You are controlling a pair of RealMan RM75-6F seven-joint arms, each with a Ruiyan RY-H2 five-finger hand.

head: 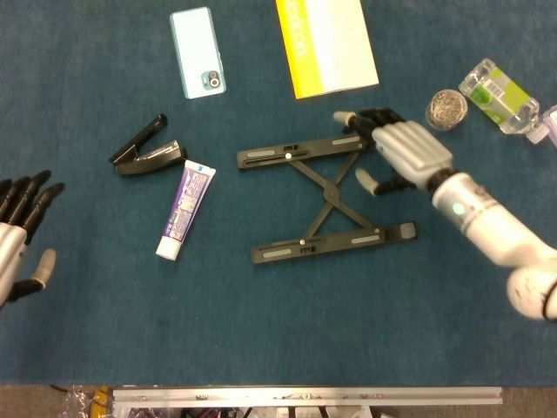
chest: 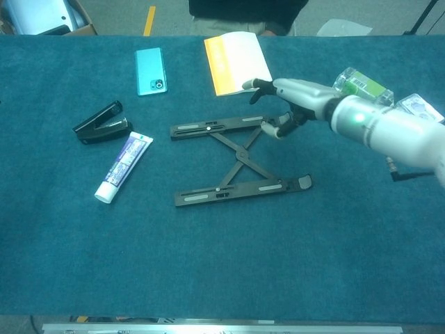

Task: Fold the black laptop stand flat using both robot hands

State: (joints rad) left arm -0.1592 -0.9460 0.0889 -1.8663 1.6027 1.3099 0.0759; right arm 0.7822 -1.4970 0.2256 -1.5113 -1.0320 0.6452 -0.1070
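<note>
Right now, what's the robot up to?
It's working on the black stand, which lies spread open in an X on the blue table. The right hand is at the far bar's right end, fingers over it and thumb below; a firm grip can't be confirmed. The left hand is open at the table's left edge, holding nothing.

Table (chest: pixel 222 278) covered edge to edge in dark teal felt-like cloth, slightly napped, evenly lit, soft shadows only. Metal rail (head: pixel 305 396) runs along near edge, visible in both views. Crumpled clear plastic (head: pixel 83 401) at near-left corner in head view. Beyond far edge, chest view: grey floor (chest: pixel 125 17) with short yellow line (chest: pixel 149 19); cardboard box (chest: pixel 76 24) holding pale object by far-left corner; dark shape (chest: pixel 247 10) behind far edge centre; pale sheet (chest: pixel 341 26) on floor toward far right.
</note>
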